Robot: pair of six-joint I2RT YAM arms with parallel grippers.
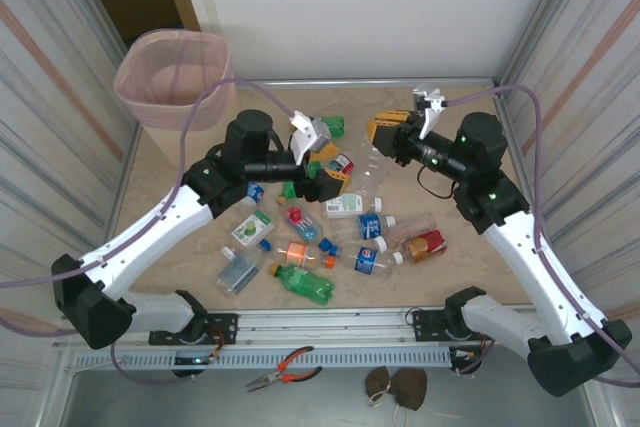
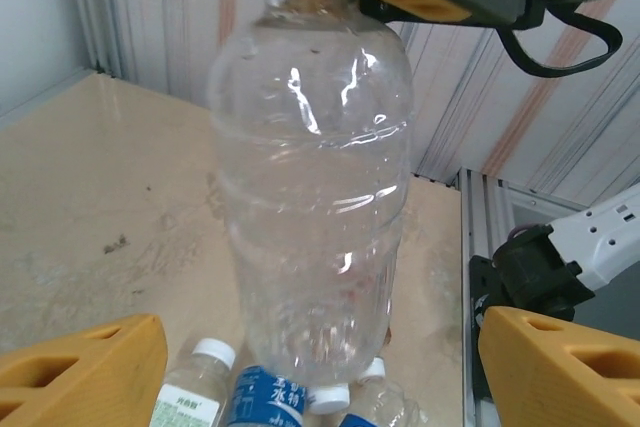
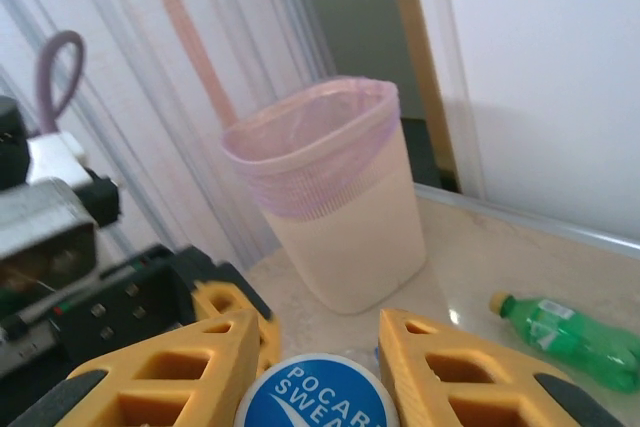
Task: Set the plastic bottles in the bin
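Seemingly mid-handover: the right fingers (image 3: 200, 367) clamp the cap of the clear bottle (image 2: 315, 177); the left fingers (image 2: 80, 372), apart around it, should close next, then carry it to the bin (image 3: 340, 217).

Top camera is sitting high above and behind the arms (image 1: 150, 237), looking steeply down and taking in the whole table (image 1: 420, 282) from afar, with the bin (image 1: 172, 77) at the far left corner. Left wrist camera is riding high and very close to a clear bottle (image 2: 315, 197), facing across the tabletop toward the ribbed side wall (image 2: 480, 97); that same bottle is showing mid-table from above. Right wrist camera is peering over a blue cap (image 3: 318, 395) sitting right up against it, facing the far left corner, so it is sharing the bin with the top view.
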